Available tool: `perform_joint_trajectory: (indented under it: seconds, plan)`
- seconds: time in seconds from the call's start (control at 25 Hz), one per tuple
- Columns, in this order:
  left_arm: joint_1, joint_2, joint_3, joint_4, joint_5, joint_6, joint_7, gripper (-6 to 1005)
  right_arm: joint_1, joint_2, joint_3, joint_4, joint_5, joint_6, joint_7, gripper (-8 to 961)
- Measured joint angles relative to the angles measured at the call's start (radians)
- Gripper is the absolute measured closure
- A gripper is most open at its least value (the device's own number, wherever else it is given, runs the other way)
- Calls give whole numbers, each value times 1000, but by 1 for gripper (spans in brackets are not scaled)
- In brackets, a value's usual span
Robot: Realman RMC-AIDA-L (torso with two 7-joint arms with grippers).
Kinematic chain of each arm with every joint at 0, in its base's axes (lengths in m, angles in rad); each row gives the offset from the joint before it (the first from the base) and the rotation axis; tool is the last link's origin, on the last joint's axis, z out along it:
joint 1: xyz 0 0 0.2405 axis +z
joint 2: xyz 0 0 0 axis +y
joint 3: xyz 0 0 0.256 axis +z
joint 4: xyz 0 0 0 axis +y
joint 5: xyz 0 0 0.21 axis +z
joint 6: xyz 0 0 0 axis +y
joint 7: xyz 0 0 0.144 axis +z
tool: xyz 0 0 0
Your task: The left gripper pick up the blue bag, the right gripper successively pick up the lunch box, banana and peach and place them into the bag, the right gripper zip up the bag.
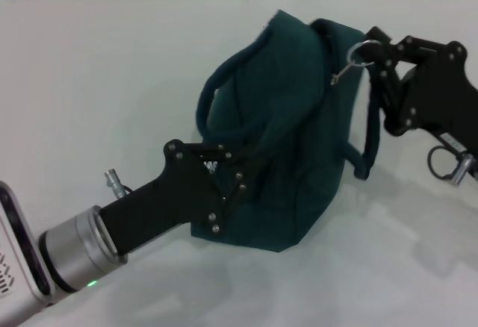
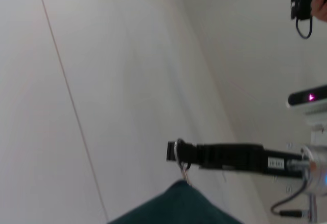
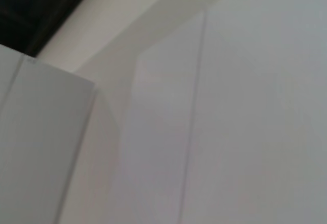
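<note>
The blue bag (image 1: 299,133), dark teal, stands upright in the middle of the white table. My left gripper (image 1: 250,159) reaches in from the lower left and is shut on the bag's cloth at its near side. At the bag's top right corner my right gripper (image 1: 371,49) is shut on the metal ring of the zipper pull (image 1: 357,52). The left wrist view shows that same right gripper (image 2: 174,151) with the ring (image 2: 185,166) just above the bag's top edge (image 2: 179,206). Lunch box, banana and peach are out of view.
A strap (image 1: 371,140) hangs down the bag's right side, under my right arm. Bare white table (image 1: 89,81) spreads to the left and front of the bag. The right wrist view holds only pale wall panels.
</note>
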Motion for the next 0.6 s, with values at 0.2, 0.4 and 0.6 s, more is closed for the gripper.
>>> perform_joint_trajectory:
  seconds: [0.2, 0.4, 0.6]
  plan:
    - [35, 1, -3, 45, -2, -13, -1, 947, 0, 0, 3, 25, 52, 0, 24, 938]
    - [62, 5, -9, 87, -29, -14, -32, 949, 0, 0, 4, 46, 54, 1, 39, 938]
    - [60, 5, -7, 93, -52, -14, -58, 961, 7, 0, 0, 51, 55, 26, 84, 938]
